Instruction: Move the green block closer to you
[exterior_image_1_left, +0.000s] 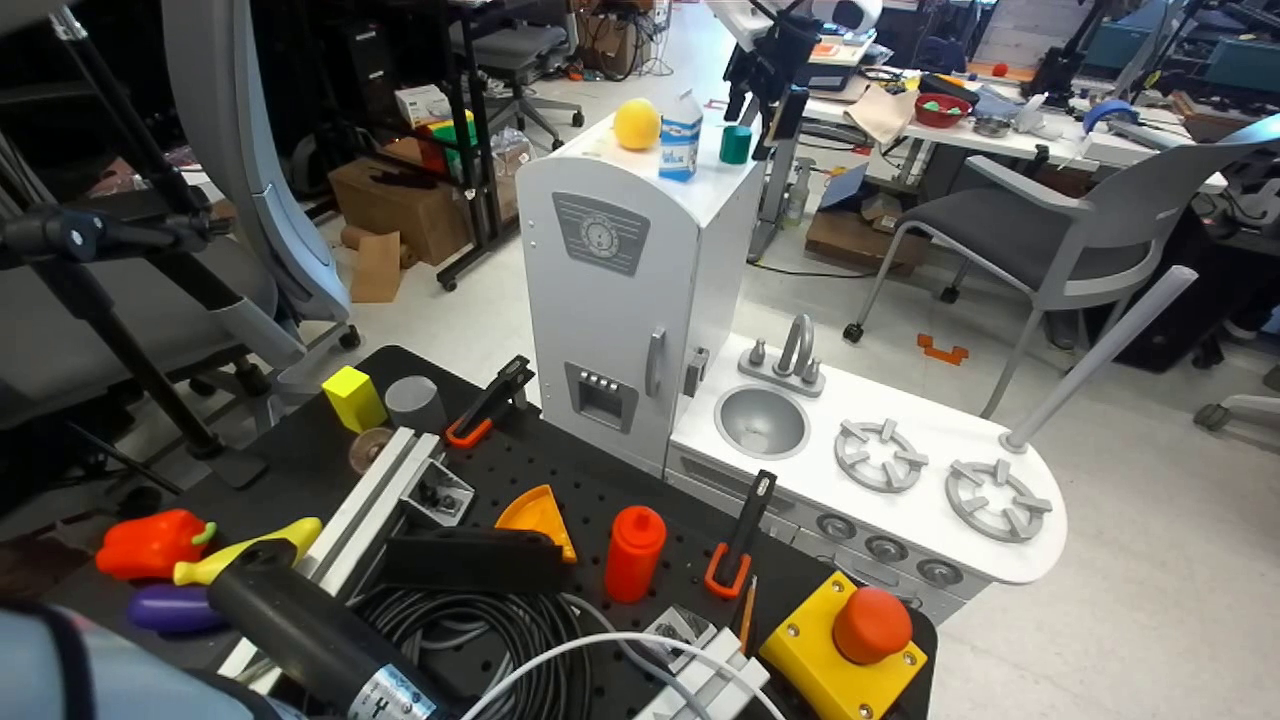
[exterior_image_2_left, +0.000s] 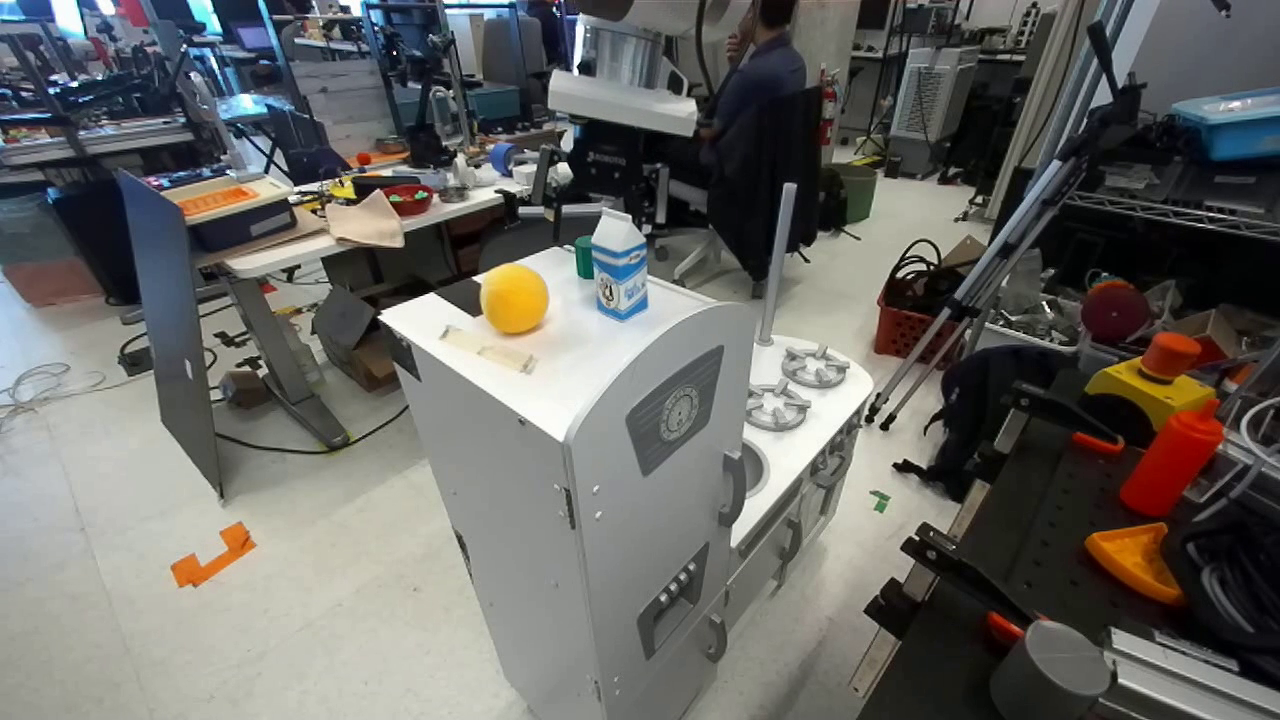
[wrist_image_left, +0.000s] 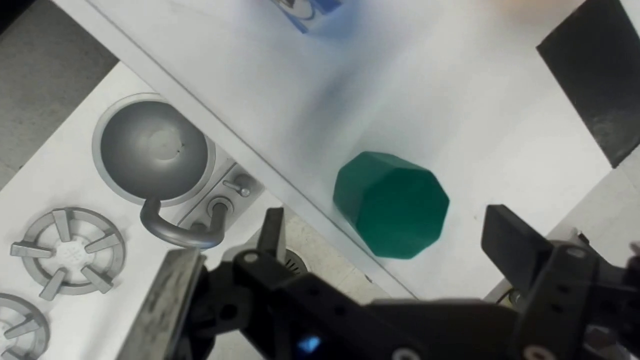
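The green block is a dark green, many-sided block upright on top of the white toy kitchen's tall fridge part. It also shows in an exterior view, partly behind the milk carton. In the wrist view the block stands close to the fridge top's edge. My gripper is open and empty. Its fingers lie to either side of the block in that view, with gaps on both sides. In both exterior views the gripper is by the block at the fridge top's far edge.
A blue-and-white milk carton and a yellow ball stand on the fridge top near the block. The sink with its faucet and the stove burners lie lower, beside the fridge part.
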